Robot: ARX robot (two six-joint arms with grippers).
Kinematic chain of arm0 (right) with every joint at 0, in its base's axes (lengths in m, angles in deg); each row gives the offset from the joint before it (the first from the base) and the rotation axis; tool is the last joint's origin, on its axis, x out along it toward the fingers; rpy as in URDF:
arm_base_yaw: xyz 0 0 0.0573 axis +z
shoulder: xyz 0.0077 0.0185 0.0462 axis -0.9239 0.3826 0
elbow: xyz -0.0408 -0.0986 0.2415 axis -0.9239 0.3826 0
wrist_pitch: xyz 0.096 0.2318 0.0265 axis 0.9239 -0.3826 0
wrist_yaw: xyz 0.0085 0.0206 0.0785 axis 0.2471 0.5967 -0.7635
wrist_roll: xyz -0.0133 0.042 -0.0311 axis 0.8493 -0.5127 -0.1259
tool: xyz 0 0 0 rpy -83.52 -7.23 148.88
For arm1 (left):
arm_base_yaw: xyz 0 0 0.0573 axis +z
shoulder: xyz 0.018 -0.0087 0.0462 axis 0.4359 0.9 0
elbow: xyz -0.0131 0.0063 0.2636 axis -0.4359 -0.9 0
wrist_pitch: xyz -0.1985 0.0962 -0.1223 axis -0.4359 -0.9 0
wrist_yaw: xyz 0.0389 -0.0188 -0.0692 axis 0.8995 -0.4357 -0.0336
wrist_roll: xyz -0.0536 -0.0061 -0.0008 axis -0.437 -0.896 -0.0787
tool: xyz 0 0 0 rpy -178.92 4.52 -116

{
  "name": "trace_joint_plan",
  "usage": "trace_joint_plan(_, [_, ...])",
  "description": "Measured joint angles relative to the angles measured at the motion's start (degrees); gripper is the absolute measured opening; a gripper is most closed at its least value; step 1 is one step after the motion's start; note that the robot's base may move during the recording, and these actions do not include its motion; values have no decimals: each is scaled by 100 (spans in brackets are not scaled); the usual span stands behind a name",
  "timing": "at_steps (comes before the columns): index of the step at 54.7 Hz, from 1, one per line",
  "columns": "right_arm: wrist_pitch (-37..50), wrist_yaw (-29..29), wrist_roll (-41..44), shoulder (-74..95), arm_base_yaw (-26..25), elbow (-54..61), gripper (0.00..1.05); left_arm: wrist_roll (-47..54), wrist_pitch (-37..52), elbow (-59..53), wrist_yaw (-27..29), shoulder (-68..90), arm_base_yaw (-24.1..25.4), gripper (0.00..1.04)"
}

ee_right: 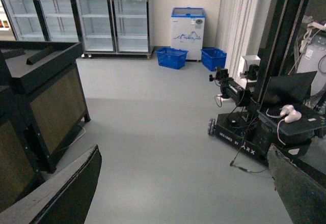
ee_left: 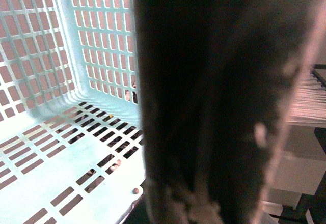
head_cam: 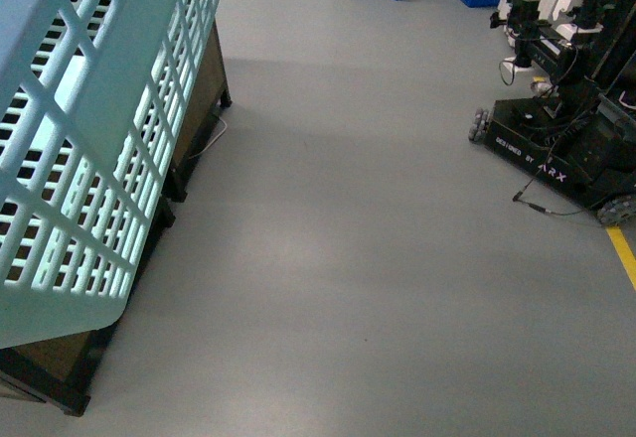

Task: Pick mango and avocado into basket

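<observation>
Neither the mango nor the avocado is seen in any view, so nothing can be counted as done. The stretch of the basket (head_cam: 94,169) floor shown in the left wrist view is bare, and both picks are judged yet to be made. In the front view the basket is seen raised and tilted, close up, with its lattice face leaning over the dark stand (head_cam: 60,372). Its long axis is judged to run away from the robot, alongside that stand, though which way its mouth is turned cannot be settled there. The right gripper (ee_right: 183,155) is shown with jaws spread wide, only grey floor between them, and the basket is nowhere near them. The left gripper's jaws are not made out. A dark blurred mass (ee_left: 214,102) fills the left wrist view, with the basket's inside corner just beyond it, so whether anything is clasped cannot be told.
</observation>
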Motion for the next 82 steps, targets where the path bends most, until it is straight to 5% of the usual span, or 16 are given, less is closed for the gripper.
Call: trace_joint_plan(82, [-4,-2,-2,0,11,0,97,0,-11,-9,-11,2,0,7])
